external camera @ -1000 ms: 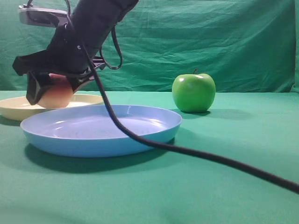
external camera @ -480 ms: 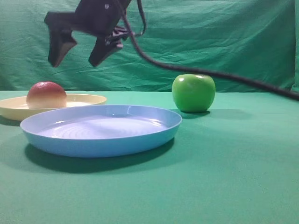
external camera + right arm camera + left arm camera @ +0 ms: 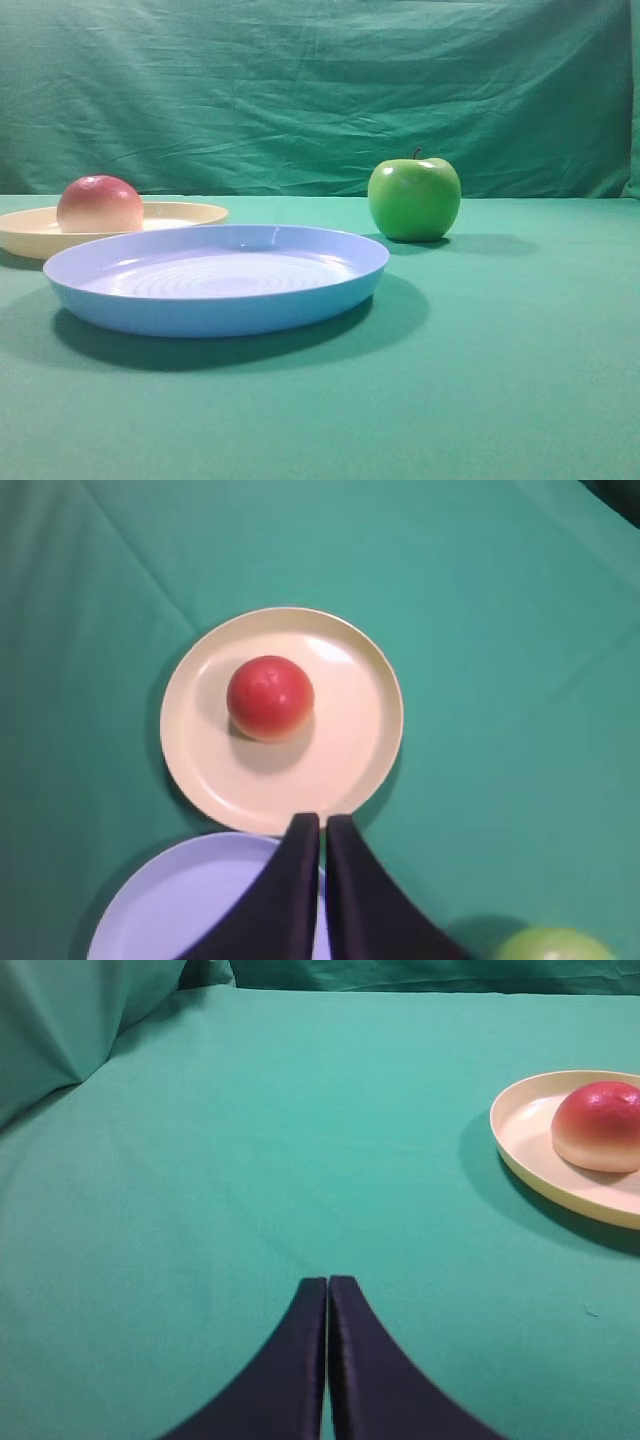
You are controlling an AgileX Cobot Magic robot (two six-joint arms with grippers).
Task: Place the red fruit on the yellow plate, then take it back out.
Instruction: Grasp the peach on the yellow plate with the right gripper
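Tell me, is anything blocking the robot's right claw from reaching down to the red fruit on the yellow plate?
Nothing visible. The right gripper, shut, hangs above the yellow plate, and the red fruit lies uncovered there.

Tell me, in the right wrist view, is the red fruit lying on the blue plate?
No, the red fruit lies on the yellow plate, while the blue plate beside it holds nothing visible.

A light-blue plate point(image 3: 215, 280) sits on the green-covered table point(image 3: 480, 380), a shiny green apple point(image 3: 414, 198) standing apart behind it, against a green backdrop point(image 3: 320, 90).
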